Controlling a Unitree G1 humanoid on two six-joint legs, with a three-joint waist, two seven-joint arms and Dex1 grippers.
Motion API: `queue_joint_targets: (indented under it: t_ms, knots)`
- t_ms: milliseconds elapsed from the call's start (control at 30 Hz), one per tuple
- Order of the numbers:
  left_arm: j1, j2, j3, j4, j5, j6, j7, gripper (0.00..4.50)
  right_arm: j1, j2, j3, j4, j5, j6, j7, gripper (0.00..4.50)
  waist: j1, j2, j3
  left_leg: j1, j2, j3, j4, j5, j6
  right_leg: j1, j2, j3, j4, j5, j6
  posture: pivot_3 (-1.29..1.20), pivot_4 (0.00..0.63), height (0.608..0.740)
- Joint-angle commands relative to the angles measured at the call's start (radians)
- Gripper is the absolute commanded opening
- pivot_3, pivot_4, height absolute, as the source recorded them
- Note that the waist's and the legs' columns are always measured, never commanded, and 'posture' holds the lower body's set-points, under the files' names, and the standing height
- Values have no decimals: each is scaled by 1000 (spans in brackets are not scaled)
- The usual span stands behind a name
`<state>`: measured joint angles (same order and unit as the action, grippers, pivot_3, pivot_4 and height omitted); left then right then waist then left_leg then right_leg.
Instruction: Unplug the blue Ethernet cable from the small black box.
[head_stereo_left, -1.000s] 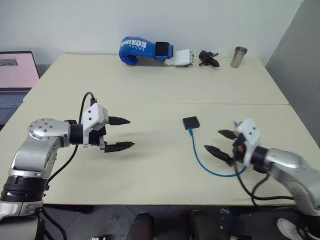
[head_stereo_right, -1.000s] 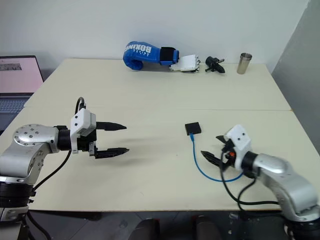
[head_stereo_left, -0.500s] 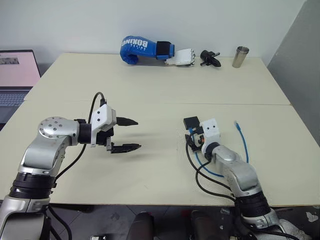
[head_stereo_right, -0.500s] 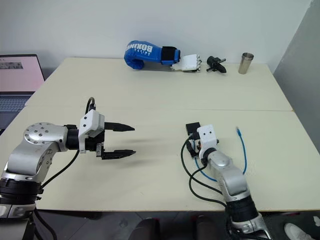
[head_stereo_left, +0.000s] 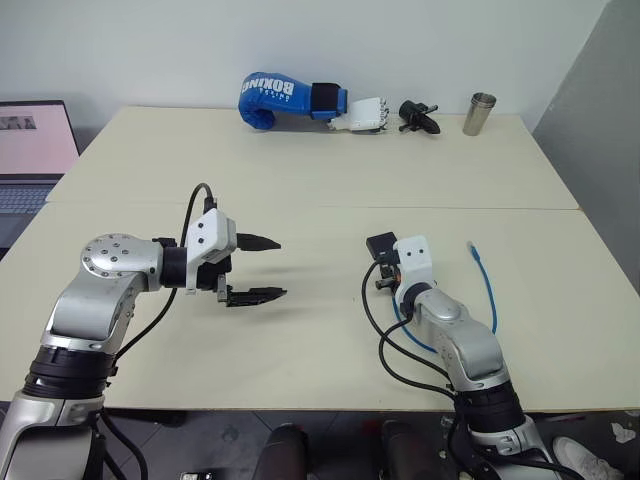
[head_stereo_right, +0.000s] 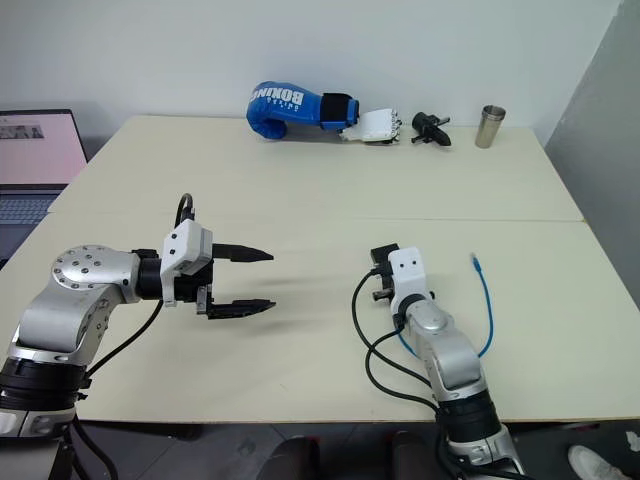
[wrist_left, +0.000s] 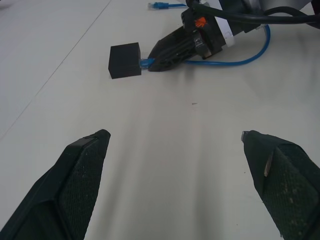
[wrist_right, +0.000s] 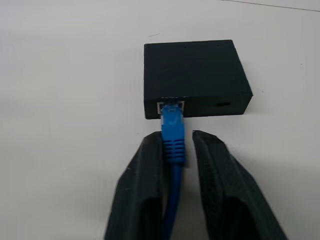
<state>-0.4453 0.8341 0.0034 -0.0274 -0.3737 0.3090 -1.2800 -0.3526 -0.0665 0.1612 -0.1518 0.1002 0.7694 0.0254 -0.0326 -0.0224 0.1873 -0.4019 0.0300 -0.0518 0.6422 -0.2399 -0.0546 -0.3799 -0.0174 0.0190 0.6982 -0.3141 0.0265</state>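
Note:
The small black box (wrist_right: 195, 75) lies flat on the cream table (head_stereo_left: 300, 180), right of centre. The blue Ethernet cable (wrist_right: 173, 132) is plugged into its near edge. My right gripper (wrist_right: 175, 150) is closing on the cable's blue boot just behind the port, one finger on each side. In the left wrist view the right gripper's fingers (wrist_left: 167, 47) taper to the plug beside the box (wrist_left: 125, 60). The rest of the cable (head_stereo_left: 492, 290) loops to the right and ends in a loose plug (head_stereo_left: 472, 247). My left gripper (head_stereo_left: 262, 268) hovers open left of centre, pointing toward the box.
Along the far edge lie a blue boxing glove (head_stereo_left: 280, 98), a white robotic hand (head_stereo_left: 365, 115), a small black part (head_stereo_left: 418, 116) and a metal cup (head_stereo_left: 479, 113). A laptop (head_stereo_left: 35, 150) stands off the left edge. A seam (head_stereo_left: 450, 207) crosses the table behind the box.
My right arm swung in from the right to the box, and its fingers began to close on the cable's plug end. The cable's loose end came into clear view on the right. The left gripper stayed open.

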Motion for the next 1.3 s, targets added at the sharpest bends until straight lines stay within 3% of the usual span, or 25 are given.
queue_joint_targets:
  t_ms: [33,267,433,667,933,967,1300]
  knots:
    - [-42,-40,29,20,-36,56,57,4500,13,-30,3,-66,22,-118,103,130,2,0,0,0,0,0,0,0,0,0,0,0,0,0,0,0,150,740]
    - [-82,-113,100,39,-201,288,119,4500,-1,-358,94,-46,-117,-525,391,125,0,0,0,-1,-1,0,1,0,0,0,-1,-1,-1,0,0,0,150,740]
    - [-121,-111,105,-10,-438,623,73,4500,-150,-580,180,83,-240,-1018,619,125,-15,2,2,0,0,0,1,0,0,0,1,-1,0,0,1,0,150,740]
    - [-167,-144,81,0,-486,710,104,4500,-249,-597,213,148,-254,-1285,719,124,-16,1,1,1,0,-1,2,0,0,2,1,-1,0,0,0,0,150,740]
    - [-171,-164,55,14,-479,721,92,4500,-270,-561,192,147,-225,-1285,766,123,-5,1,1,1,-1,-1,3,0,0,3,-1,-1,0,0,0,0,150,740]
    - [-166,-161,45,11,-473,716,83,4147,-274,-555,186,148,-216,-1270,768,123,-5,1,1,1,-1,-1,3,0,0,3,-1,-1,0,0,0,0,150,740]
    - [-192,-176,10,60,-428,670,68,2143,-287,-523,171,152,-205,-1230,786,120,0,1,1,1,-1,-1,3,0,0,4,-1,-1,0,0,0,0,150,740]
